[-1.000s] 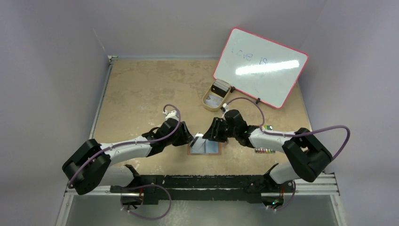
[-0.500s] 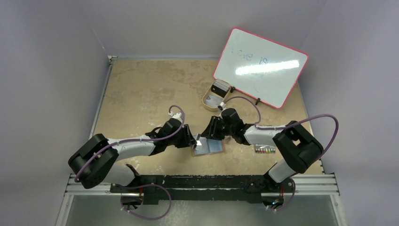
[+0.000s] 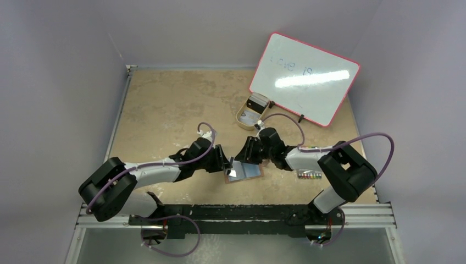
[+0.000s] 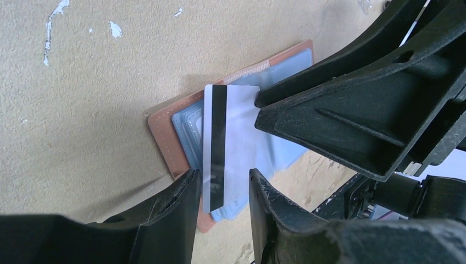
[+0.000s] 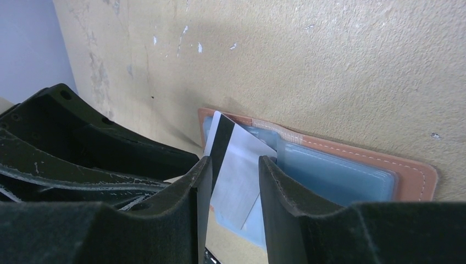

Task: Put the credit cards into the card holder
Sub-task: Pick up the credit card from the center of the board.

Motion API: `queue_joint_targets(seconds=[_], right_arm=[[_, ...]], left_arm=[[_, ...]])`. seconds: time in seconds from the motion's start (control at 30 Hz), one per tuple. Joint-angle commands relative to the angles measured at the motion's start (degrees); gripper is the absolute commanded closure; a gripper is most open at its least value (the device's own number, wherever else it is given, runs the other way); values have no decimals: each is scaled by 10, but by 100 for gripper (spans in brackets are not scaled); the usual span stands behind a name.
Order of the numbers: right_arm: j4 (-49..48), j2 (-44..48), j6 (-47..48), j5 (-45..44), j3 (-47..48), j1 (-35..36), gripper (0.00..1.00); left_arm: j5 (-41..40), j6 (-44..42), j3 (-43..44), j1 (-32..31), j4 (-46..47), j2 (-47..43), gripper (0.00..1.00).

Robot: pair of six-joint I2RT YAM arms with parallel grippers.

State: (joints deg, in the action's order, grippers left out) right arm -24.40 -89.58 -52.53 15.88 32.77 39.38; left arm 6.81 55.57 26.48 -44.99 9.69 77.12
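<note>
The card holder [image 3: 250, 172] lies open on the table, reddish-brown with pale blue sleeves [image 5: 335, 173]. A whitish credit card [image 4: 236, 137] with a dark stripe sits tilted over its left half, one end overhanging the edge. My left gripper [image 4: 222, 179] has its jaws apart on either side of the card's near end. My right gripper [image 5: 233, 165] also stands with jaws apart around the card [image 5: 239, 176], and one of its fingertips [image 4: 261, 104] touches the card's edge. I cannot make out whether either gripper is clamping the card. More cards lie in the tan tray [image 3: 251, 113].
A whiteboard with a pink rim [image 3: 305, 77] leans at the back right, just behind the tray. A pack of coloured markers [image 3: 309, 176] lies by the right arm. Both arms meet low over the table's near middle.
The card has come down from above the card holder's far edge onto its left half. The right gripper followed it down, the right arm folded in closer, and the card holder turned slightly.
</note>
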Motion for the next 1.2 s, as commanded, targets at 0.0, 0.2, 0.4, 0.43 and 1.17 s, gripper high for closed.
queue_joint_targets(seconds=[0.0, 0.2, 0.4, 0.43, 1.17], right_arm=[[-13, 16, -1, 13, 1, 4, 60], [63, 70, 3, -39, 9, 4, 59], [56, 62, -4, -44, -9, 5, 60], [48, 58, -4, -40, -12, 5, 60], [-70, 3, -16, 24, -34, 20, 79]], left_arm=[[-4, 12, -5, 4, 30, -9, 63], [-9, 11, -10, 4, 34, 0, 62], [0, 20, -15, 4, 57, 9, 62], [2, 22, -16, 4, 63, 10, 62], [13, 35, -28, 4, 92, 12, 71]])
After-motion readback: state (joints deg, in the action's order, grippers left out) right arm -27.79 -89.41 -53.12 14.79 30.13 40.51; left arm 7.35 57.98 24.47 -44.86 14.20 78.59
